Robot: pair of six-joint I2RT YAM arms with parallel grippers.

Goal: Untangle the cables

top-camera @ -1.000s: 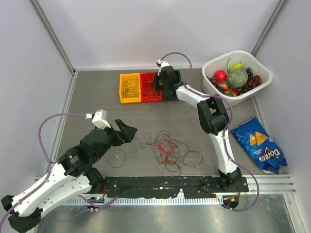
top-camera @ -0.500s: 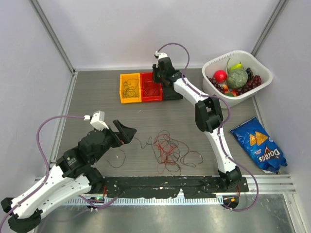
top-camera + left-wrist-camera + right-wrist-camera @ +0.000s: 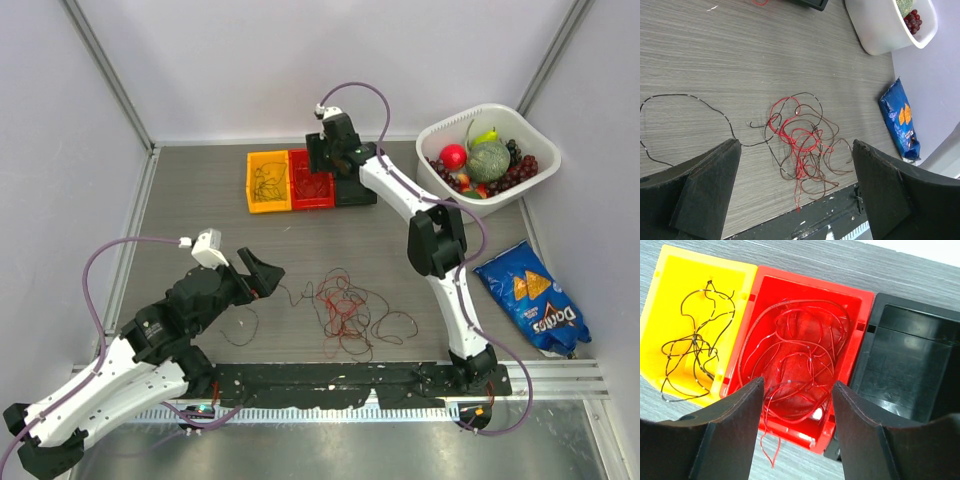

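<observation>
The left arm (image 3: 100,385) and right arm (image 3: 395,195) wear white shells over black joints, each trailed by a looping purple hose (image 3: 110,247). The left pincer (image 3: 795,150) and right pincer (image 3: 796,387) have blunt matte-black wedge fingers (image 3: 705,190).

Item: my worktable (image 3: 200,210), grey wood-grain top. On it I count:
- yellow bin (image 3: 251,182), red bin (image 3: 810,284) and black bin (image 3: 910,360), touching in a row at the far edge;
- white basket (image 3: 875,30), far right corner;
- blue chip bag (image 3: 530,300), lying flat at right;
- tangle of red and dark cables (image 3: 345,310), near centre;
- single dark cable (image 3: 687,95), just left of the tangle.
</observation>
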